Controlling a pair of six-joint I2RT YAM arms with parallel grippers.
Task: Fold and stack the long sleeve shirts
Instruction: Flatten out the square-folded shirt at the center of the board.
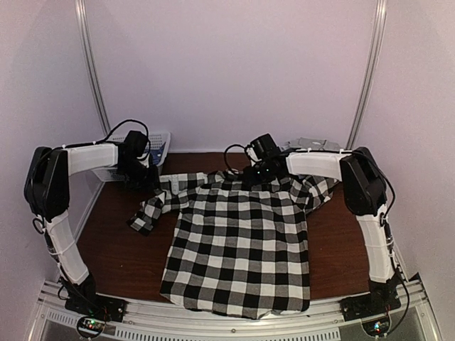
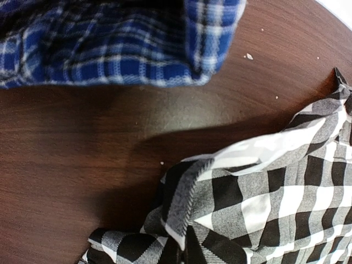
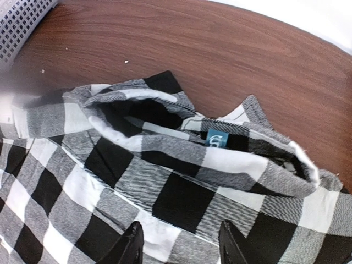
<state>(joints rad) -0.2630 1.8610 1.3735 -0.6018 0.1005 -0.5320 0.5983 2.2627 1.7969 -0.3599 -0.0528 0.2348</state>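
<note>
Right fingers [image 3: 131, 246] hang parted above the checked shirt [image 1: 238, 241] collar [image 3: 143, 110], seemingly poised to square it on the counter [image 1: 121, 249]; left fingers [image 1: 148, 181], clamped shut, grip the sleeve [image 1: 153, 206].

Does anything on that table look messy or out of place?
The checked shirt lies mostly flat, but its sleeve in the left pincer is bunched and twisted, and the collar stands rumpled open.
</note>
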